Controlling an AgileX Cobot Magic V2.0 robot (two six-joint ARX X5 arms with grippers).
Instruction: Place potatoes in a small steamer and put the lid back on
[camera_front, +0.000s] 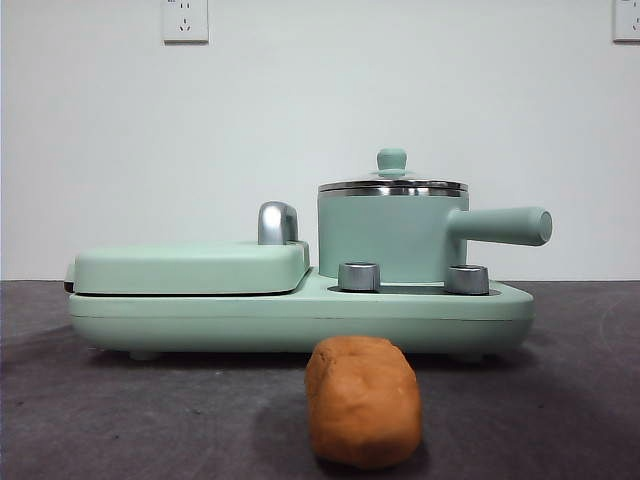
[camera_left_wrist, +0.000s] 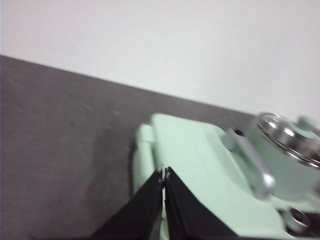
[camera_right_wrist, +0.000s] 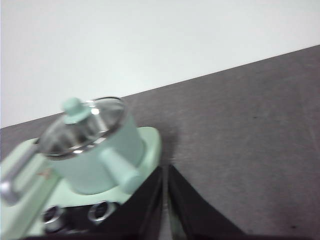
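Observation:
An orange-brown potato (camera_front: 363, 415) lies on the dark table in front of the appliance. The small mint-green steamer (camera_front: 392, 238) stands on the right of the appliance base, its handle (camera_front: 500, 226) pointing right. The glass lid (camera_front: 392, 184) with its green knob sits on the steamer. The steamer also shows in the left wrist view (camera_left_wrist: 285, 165) and the right wrist view (camera_right_wrist: 95, 155). My left gripper (camera_left_wrist: 164, 172) is shut and empty above the grill plate side. My right gripper (camera_right_wrist: 165, 170) is shut and empty above the table near the steamer's handle. Neither gripper shows in the front view.
A flat mint-green grill plate (camera_front: 190, 267) with a chrome handle (camera_front: 277, 222) occupies the left of the base (camera_front: 300, 315). Two steel knobs (camera_front: 359, 276) stand at the base's front. A white wall with sockets stands behind.

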